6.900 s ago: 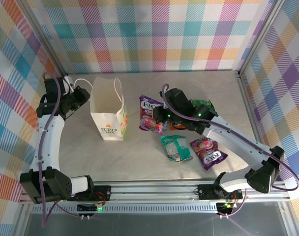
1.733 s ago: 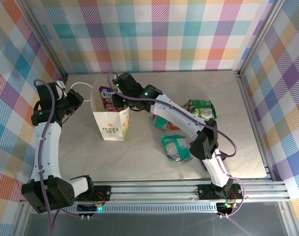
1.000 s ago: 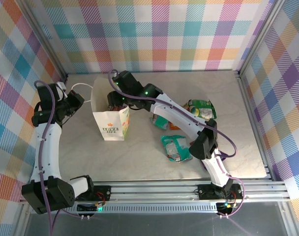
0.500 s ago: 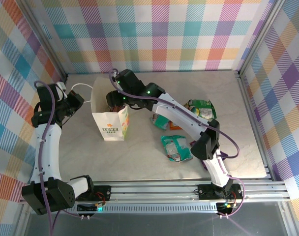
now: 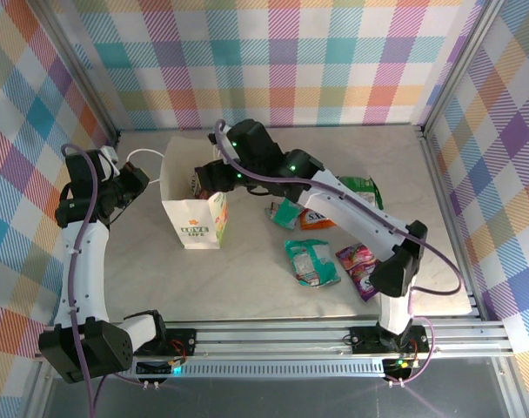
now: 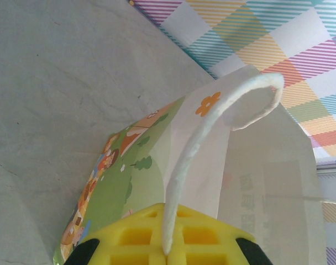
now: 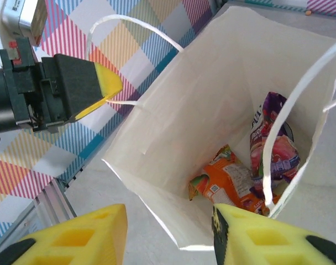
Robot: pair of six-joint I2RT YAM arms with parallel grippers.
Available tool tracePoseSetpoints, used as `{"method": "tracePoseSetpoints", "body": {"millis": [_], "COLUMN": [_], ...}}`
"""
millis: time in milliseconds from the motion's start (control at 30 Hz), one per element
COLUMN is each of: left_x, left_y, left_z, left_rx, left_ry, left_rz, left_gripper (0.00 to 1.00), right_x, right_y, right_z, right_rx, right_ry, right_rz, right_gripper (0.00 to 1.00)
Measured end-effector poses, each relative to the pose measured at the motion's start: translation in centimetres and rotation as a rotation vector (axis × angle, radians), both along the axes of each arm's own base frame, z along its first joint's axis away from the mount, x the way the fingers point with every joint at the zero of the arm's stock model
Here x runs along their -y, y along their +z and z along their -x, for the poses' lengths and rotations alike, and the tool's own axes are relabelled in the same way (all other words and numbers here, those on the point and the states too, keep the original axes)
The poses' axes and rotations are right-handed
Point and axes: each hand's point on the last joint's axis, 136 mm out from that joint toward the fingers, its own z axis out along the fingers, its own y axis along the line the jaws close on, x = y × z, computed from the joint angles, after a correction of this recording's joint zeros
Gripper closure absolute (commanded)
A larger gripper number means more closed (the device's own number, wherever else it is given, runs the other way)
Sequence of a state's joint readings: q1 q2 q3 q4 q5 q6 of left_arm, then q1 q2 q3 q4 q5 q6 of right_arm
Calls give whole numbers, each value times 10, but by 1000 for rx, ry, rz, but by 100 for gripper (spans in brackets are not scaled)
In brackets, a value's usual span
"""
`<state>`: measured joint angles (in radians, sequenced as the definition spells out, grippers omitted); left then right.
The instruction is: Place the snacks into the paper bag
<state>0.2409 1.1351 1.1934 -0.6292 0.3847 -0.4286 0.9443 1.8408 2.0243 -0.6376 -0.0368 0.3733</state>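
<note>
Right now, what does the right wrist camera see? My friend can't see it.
Looking down into the open white paper bag: an orange packet and a purple packet lie at its bottom. The right gripper hangs open above; the left gripper pinches one handle.

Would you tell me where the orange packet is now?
The orange packet lies inside the paper bag, at its bottom, left of the purple packet, in the right wrist view.
</note>
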Motion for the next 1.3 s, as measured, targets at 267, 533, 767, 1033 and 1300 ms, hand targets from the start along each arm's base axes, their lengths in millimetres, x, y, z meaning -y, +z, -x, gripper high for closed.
{"method": "tracePoseSetpoints", "body": {"millis": [267, 533, 767, 1033, 1300], "left_x": [1, 3, 3, 3, 4], "left_y": [-2, -6, -8, -7, 1], "left_z": [2, 6, 7, 8, 13], "left_rx": [-8, -28, -39, -37, -14], "left_ry": [-8, -23, -23, -23, -23], "left_rz": [-1, -10, -7, -7, -14], "left_gripper": [95, 95, 94, 93, 92], "right_x": [54, 110, 181, 231, 254], "right_y": [-5, -7, -37, -56, -107], "right_z": [-2, -10, -15, -13, -16], "right_rx": [-30, -49, -113, -150, -292], "right_ry": [-83, -204, -381, -534, -640], "right_rz": [-38, -70, -67, -60, -10], "right_gripper": [55, 51, 42, 32, 30]}}
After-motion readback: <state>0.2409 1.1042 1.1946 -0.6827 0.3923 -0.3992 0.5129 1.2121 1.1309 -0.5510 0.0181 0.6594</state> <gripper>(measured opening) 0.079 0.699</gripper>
